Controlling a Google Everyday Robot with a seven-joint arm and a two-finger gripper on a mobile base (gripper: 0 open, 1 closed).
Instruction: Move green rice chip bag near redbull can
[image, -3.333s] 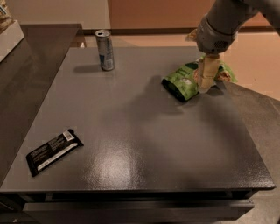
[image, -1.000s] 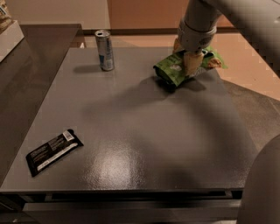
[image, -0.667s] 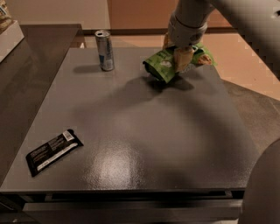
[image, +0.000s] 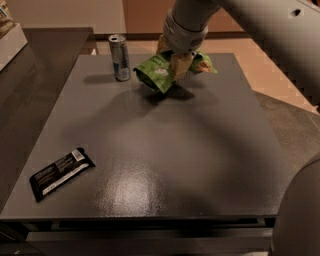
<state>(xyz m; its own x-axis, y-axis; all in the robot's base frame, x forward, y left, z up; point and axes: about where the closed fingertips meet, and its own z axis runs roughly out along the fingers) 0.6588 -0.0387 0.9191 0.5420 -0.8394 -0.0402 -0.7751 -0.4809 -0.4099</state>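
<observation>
The green rice chip bag (image: 159, 71) is crinkled and bright green, held a little above the grey table (image: 165, 150) at the far middle. My gripper (image: 175, 59) is shut on the bag, coming down from above, with the arm reaching in from the upper right. The redbull can (image: 119, 57) stands upright at the far left of the table, a short way left of the bag and not touching it.
A flat black wrapped bar (image: 61, 173) with white text lies near the table's front left corner. A dark counter (image: 30, 65) runs along the left. A white box edge (image: 10, 40) shows at the upper left.
My gripper has carried the bag leftward and toward the far side, from the table's right part to just right of the can. The can and the black bar have not moved.
</observation>
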